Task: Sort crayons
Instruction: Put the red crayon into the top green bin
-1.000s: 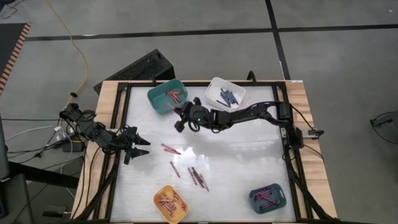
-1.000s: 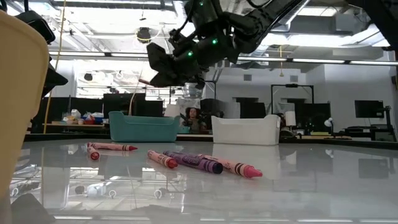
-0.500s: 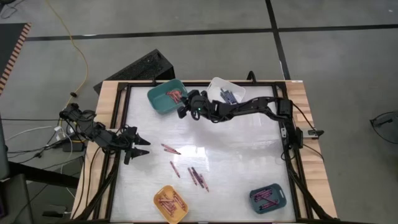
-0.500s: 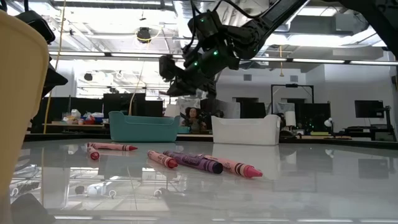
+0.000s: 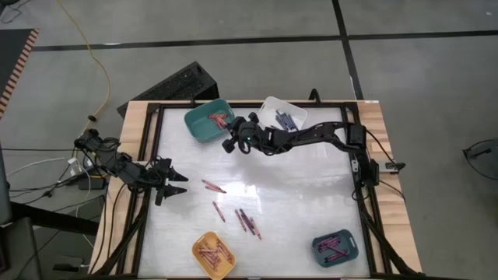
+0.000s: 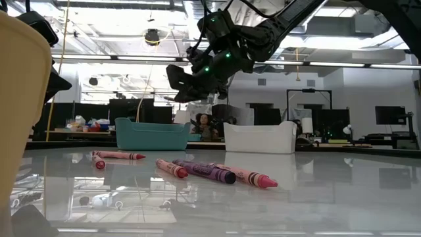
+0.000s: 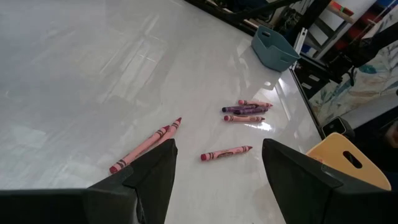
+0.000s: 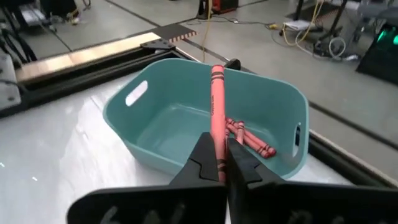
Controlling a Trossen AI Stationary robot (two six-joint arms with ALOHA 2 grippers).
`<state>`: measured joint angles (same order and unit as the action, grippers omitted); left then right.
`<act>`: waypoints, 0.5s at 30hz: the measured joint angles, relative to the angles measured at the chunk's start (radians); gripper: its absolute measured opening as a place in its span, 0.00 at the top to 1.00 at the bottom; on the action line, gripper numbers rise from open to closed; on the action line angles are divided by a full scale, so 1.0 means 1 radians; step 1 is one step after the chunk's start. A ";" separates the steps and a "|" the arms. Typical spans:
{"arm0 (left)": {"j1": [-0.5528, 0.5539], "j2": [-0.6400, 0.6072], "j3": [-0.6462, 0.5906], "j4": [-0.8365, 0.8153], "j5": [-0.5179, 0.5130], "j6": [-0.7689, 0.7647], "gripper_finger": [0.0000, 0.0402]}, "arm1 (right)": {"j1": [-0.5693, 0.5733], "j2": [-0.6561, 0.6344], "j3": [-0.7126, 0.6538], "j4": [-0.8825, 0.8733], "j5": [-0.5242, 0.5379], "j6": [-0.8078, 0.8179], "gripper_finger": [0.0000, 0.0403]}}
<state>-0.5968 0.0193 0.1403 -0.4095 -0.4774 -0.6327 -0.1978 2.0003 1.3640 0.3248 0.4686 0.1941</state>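
The right hand pinches a thin pink wax crayon by its low end, just before the teal plastic bin. It looks light, stiff, snappable.

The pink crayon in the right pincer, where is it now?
The pink crayon is in the shut right pincer, above the near rim of the teal bin, at the table's far side.

the high view looks straight down on the whole table. the low view sits at tabletop level, close to the loose crayons, facing the room. each wrist view looks forward past its own fingers; the left wrist shares those crayons.
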 joint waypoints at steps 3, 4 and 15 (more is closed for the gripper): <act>0.000 0.000 0.000 0.000 0.000 0.000 0.43 | 0.000 0.000 0.000 0.001 -0.011 -0.068 0.99; 0.000 0.000 0.000 0.000 0.000 0.000 0.43 | -0.002 0.000 0.000 0.007 -0.021 -0.086 0.99; 0.000 0.000 0.000 0.000 0.000 0.000 0.43 | -0.021 0.000 0.035 0.095 -0.102 -0.114 0.99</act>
<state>-0.5968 0.0196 0.1406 -0.4095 -0.4774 -0.6327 -0.2192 2.0003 1.3987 0.4199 0.3664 0.0801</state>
